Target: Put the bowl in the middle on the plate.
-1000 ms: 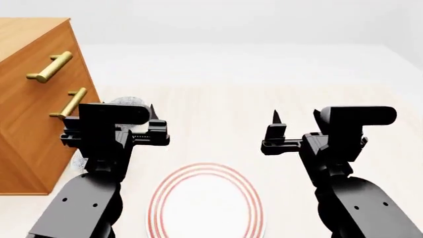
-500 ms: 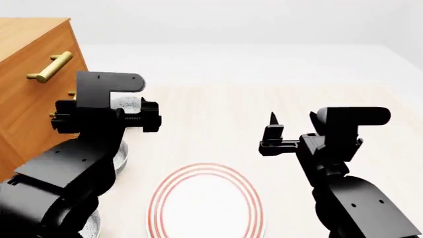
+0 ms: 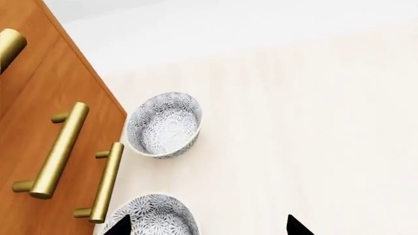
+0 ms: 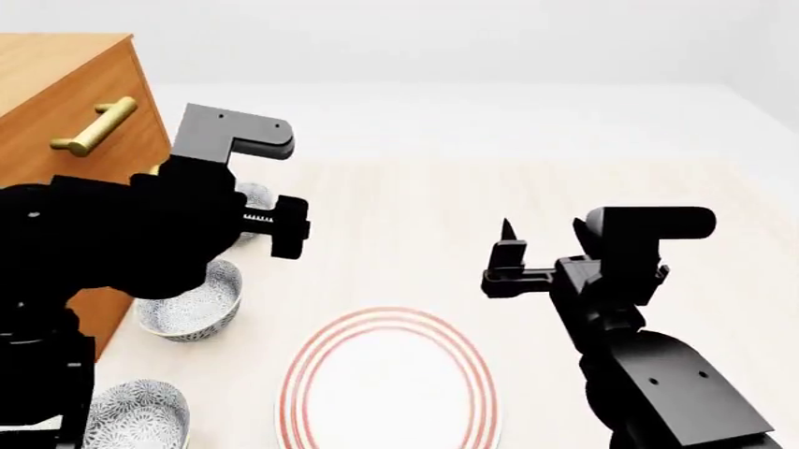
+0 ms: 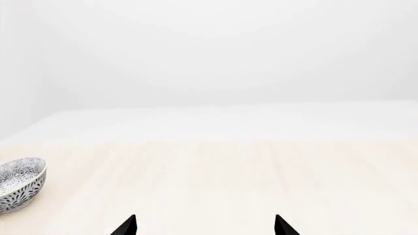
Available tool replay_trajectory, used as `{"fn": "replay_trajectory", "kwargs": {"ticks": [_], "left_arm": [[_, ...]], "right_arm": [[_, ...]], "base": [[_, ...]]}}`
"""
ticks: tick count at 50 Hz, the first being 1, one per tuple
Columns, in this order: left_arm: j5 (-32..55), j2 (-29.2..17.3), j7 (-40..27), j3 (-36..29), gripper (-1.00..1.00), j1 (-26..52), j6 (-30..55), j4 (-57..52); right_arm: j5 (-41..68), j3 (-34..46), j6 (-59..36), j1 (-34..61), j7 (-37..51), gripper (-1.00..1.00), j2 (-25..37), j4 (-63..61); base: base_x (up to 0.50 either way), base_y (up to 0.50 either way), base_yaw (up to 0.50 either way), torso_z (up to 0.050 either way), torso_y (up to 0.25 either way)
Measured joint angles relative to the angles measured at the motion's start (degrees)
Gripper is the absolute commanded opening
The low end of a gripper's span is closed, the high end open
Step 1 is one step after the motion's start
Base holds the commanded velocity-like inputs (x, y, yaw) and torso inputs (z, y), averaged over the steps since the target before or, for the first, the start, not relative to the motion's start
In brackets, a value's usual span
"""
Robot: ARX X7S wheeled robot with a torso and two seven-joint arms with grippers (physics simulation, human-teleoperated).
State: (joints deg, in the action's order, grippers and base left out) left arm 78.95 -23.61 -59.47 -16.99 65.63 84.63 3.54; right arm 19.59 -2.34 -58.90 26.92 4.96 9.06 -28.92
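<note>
Three patterned bowls stand in a row along the drawer unit. The bowl (image 4: 190, 301) in the middle sits just left of the red-ringed plate (image 4: 389, 379), and its rim (image 3: 153, 215) shows at the edge of the left wrist view. My left gripper (image 4: 268, 229) hovers above it, open (image 3: 209, 227), with one fingertip (image 3: 121, 225) over the bowl's rim and nothing held. My right gripper (image 4: 545, 245) is open (image 5: 205, 227) above bare table, right of the plate.
The far bowl (image 4: 256, 196) (image 3: 163, 124) (image 5: 19, 183) is partly hidden behind my left arm. The near bowl (image 4: 135, 412) lies at the lower left. A wooden drawer unit (image 4: 63, 103) with brass handles (image 3: 58, 149) stands close beside the bowls.
My left arm has risen and swung out over the bowls, uncovering the middle and near bowls in the head view. The right arm has drifted slightly left and down.
</note>
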Motion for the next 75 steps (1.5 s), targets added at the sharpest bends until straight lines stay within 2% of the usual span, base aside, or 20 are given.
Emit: {"fn": "replay_trajectory", "kwargs": {"ticks": [7, 15, 23, 31, 38, 54, 75], "left_arm": [[3.0, -1.0, -1.7, -1.3, 1.0, 0.7, -0.2, 2.9], [3.0, -1.7, -0.2, -3.2, 1.0, 1.6, -1.3, 6.4], [0.3, -1.8, 4.9, -6.6, 1.0, 2.4, -3.5, 10.8], [-6.3, -0.5, 14.3, -12.7, 1.0, 5.4, -7.8, 20.2], [-10.0, 0.3, 19.4, -16.2, 1.0, 7.1, -10.2, 25.4], [-15.4, 2.0, 26.5, -21.0, 1.0, 9.8, -14.0, 35.0], [-21.3, 6.0, 33.4, -26.6, 1.0, 9.4, -19.9, 46.2]], "right_arm": [[0.4, 0.2, 0.2, 0.2, 0.1, 1.0, 0.0, 0.8], [0.8, 0.4, 0.3, 0.5, 0.1, 1.0, 0.0, 1.5], [1.3, 0.3, 0.9, 0.4, 0.1, 1.0, 0.0, 2.3], [1.8, 0.0, 1.1, 0.4, 0.0, 1.0, 0.0, 3.9], [2.2, 0.2, 1.0, 0.4, 0.1, 1.0, 0.1, 4.5], [3.1, 0.4, 0.1, 0.7, 0.5, 1.0, 0.6, 4.3], [4.4, 0.3, 0.3, 0.3, 0.9, 1.0, 0.9, 4.0]], "base": [[0.0, 0.0, 0.0, 0.0, 0.0], [0.0, 0.0, 0.0, 0.0, 0.0], [0.0, 0.0, 0.0, 0.0, 0.0], [0.0, 0.0, 0.0, 0.0, 0.0], [0.0, 0.0, 0.0, 0.0, 0.0], [0.0, 0.0, 0.0, 0.0, 0.0], [0.0, 0.0, 0.0, 0.0, 0.0]]}}
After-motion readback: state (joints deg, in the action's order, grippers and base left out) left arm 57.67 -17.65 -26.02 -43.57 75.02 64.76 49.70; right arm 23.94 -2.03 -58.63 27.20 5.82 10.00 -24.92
